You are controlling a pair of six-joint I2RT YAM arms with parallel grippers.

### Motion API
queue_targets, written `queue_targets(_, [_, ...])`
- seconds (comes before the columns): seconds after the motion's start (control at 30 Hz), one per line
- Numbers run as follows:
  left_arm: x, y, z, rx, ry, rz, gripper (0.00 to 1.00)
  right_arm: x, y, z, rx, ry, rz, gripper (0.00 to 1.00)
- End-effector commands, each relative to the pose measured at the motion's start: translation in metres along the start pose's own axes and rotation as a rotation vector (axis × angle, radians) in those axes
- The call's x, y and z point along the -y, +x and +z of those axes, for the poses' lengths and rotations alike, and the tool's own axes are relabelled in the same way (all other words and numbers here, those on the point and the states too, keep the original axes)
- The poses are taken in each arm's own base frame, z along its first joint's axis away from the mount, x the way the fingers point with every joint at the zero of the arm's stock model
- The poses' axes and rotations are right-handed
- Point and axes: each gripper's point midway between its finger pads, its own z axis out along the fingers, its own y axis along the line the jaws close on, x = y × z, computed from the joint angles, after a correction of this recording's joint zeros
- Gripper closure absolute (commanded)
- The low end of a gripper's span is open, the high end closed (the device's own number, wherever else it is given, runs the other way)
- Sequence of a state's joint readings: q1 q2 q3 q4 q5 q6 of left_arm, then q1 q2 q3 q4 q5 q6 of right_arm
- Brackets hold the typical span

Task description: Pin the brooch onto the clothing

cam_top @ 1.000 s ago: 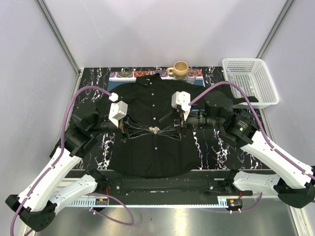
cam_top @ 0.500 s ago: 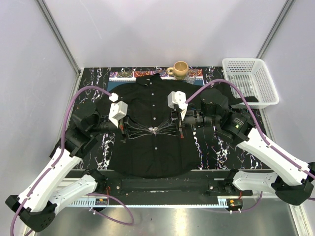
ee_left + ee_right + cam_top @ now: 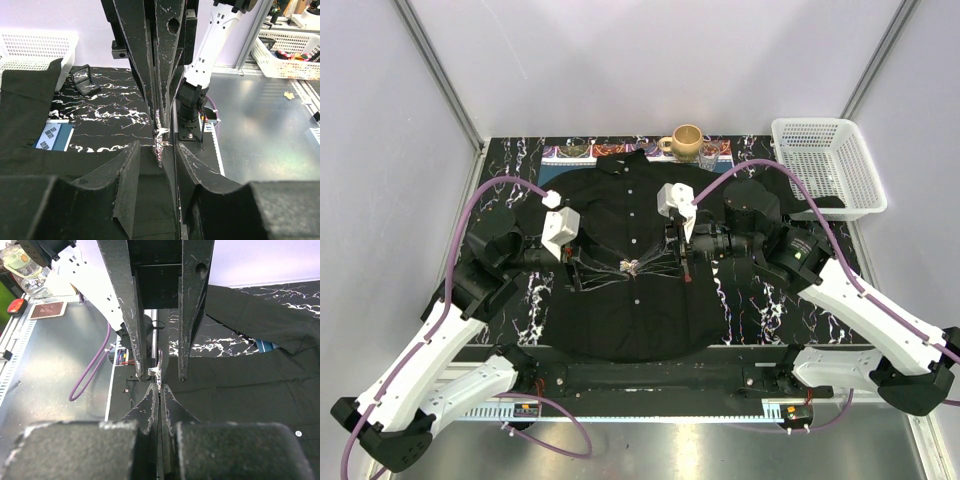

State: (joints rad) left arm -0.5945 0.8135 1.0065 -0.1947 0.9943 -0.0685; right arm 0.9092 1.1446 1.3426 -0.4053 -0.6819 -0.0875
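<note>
- In the air above the middle of the large black button-up shirt (image 3: 640,310), spread on the black marbled table (image 3: 760,300), the tiny silvery brooch (image 3: 159,371) sits between both grippers.
- Jaws of the right gripper (image 3: 160,390) are pressed together on the brooch.
- Jaws of the left gripper (image 3: 157,147) stand apart, one on either side of it.

Pale grey walls (image 3: 650,60), black marbled table (image 3: 750,295)

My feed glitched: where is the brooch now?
In the top view, the brooch is held in the air above the middle of the shirt, over its button line, between the left gripper and right gripper.
</note>
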Motion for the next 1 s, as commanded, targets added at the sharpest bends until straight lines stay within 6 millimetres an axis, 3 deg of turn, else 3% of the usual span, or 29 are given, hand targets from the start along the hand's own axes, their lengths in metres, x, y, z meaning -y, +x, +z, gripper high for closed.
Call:
queue_targets(0.0, [0.003, -0.015, 0.0, 0.022, 0.014, 0.033, 0.62, -0.006, -0.023, -0.001, 0.064, -0.017, -0.032, 1.0])
queue_targets(0.43, [-0.003, -0.014, 0.005, 0.026, 0.012, -0.015, 0.8, -0.003, -0.024, 0.002, 0.072, -0.014, -0.042, 1.0])
queue_targets(0.97, [0.005, -0.016, 0.003, 0.028, 0.043, 0.001, 0.76, -0.003, -0.012, 0.0, 0.05, -0.013, -0.075, 1.0])
